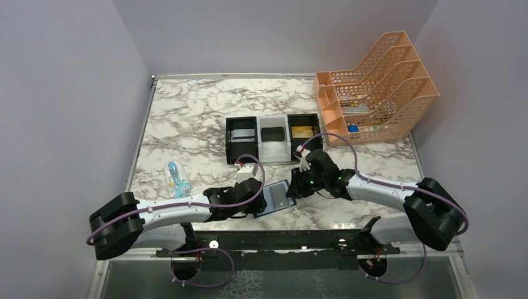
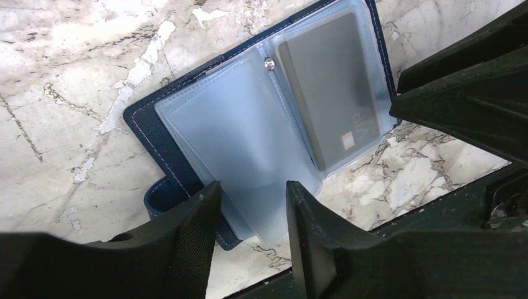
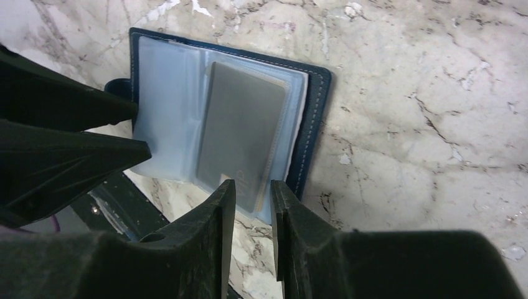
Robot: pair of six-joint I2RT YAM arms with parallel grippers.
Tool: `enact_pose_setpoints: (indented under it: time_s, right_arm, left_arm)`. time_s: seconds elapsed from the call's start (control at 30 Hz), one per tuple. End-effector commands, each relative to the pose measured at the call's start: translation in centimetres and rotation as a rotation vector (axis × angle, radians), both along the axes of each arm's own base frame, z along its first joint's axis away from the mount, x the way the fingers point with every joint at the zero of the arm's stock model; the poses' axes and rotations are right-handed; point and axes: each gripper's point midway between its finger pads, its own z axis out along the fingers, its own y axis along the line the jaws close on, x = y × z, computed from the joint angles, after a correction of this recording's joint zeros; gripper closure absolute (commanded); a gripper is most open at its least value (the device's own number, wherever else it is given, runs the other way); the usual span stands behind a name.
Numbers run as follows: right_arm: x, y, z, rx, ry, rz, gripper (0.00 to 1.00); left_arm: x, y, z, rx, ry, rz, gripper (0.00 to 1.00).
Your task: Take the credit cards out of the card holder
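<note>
Card holder (image 1: pixel 275 199): dark navy folding wallet, lying open and flat at the near edge of the marble table (image 1: pixel 187 118), between both grippers. Its left clear pocket leaf (image 2: pixel 230 137) looks empty. The right pocket has a silver-grey plastic card (image 2: pixel 330 87) fully seated.

Left gripper (image 2: pixel 252 215): jaws apart, straddling the near edge of the empty leaf, not closed on it. Right gripper (image 3: pixel 252 202): jaws a narrow slit apart at the card's near end, nothing visibly pinched.

Suggest: left pins the holder down, right nips only the card end and pulls straight along the pocket.

Around: small clear-and-blue pack (image 1: pixel 177 179) at left, black-and-white box trays (image 1: pixel 274 151) behind, peach mesh file rack (image 1: pixel 380 87) back right, all well apart. Only real obstruction: the grippers crowd each other.
</note>
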Motion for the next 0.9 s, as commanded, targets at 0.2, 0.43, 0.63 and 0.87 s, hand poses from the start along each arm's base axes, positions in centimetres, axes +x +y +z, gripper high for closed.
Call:
enact_pose_setpoints:
  time_s: [0.2, 0.43, 0.63, 0.87]
  right_arm:
    - [-0.4, 2.5, 2.9, 0.144, -0.011, 0.079, 0.72]
    - [-0.9, 2.9, 3.0, 0.176, 0.013, 0.095, 0.72]
    - [-1.1, 3.1, 2.5, 0.182, 0.036, 0.098, 0.73]
    - [-1.2, 3.4, 2.5, 0.194, 0.049, 0.107, 0.73]
  left_arm:
    - [0.4, 0.8, 1.2, 0.066, -0.040, -0.017, 0.39]
    - [0.3, 0.7, 1.9, 0.078, -0.042, -0.027, 0.38]
    - [0.4, 0.5, 3.2, 0.064, -0.070, -0.028, 0.37]
    - [0.1, 2.0, 1.2, 0.153, -0.040, -0.012, 0.38]
